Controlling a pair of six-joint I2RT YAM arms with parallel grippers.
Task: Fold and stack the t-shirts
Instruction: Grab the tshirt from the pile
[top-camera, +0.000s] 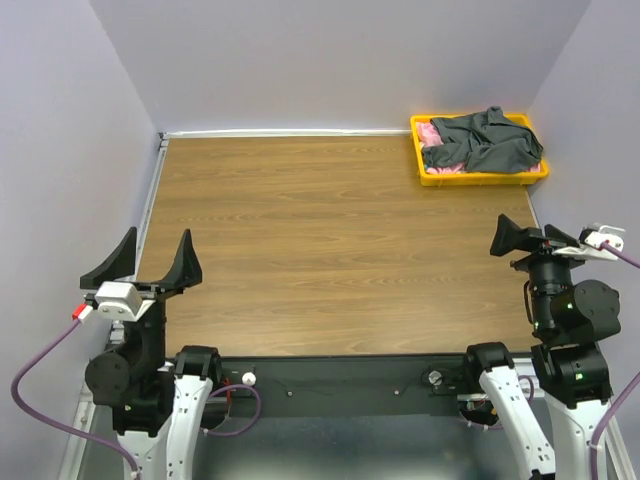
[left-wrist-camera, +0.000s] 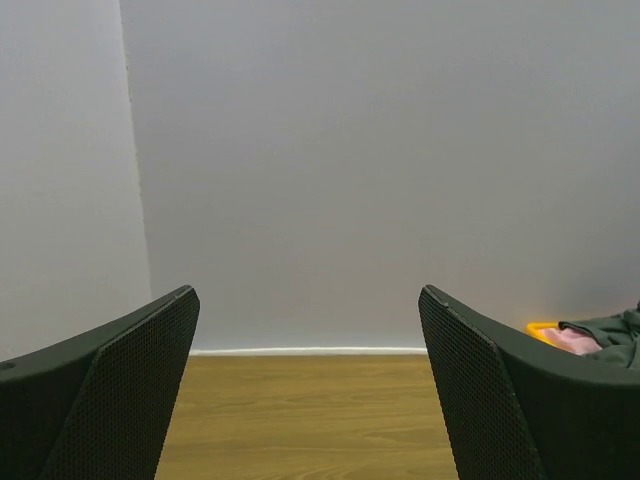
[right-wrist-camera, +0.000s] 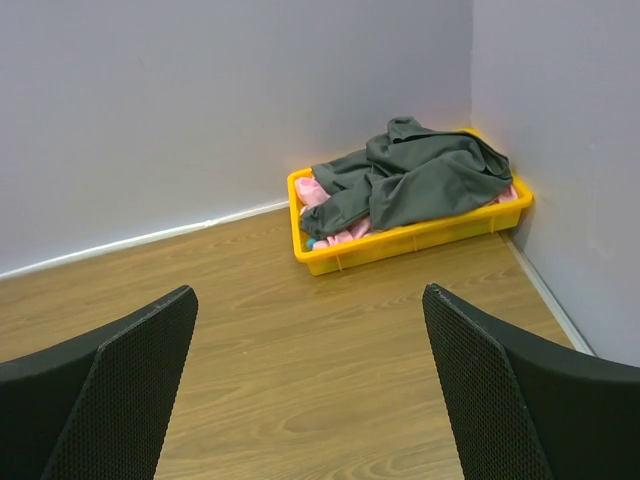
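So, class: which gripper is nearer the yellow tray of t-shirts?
The right gripper: the yellow tray sits beyond it in the far right corner. The left gripper is across the table.

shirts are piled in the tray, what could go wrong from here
The grey t-shirt lies crumpled over the pink t-shirt, so one pinch may lift both.
The yellow tray sits in the far right corner, likely a stretch for the left gripper; snagged cloth could drag it.
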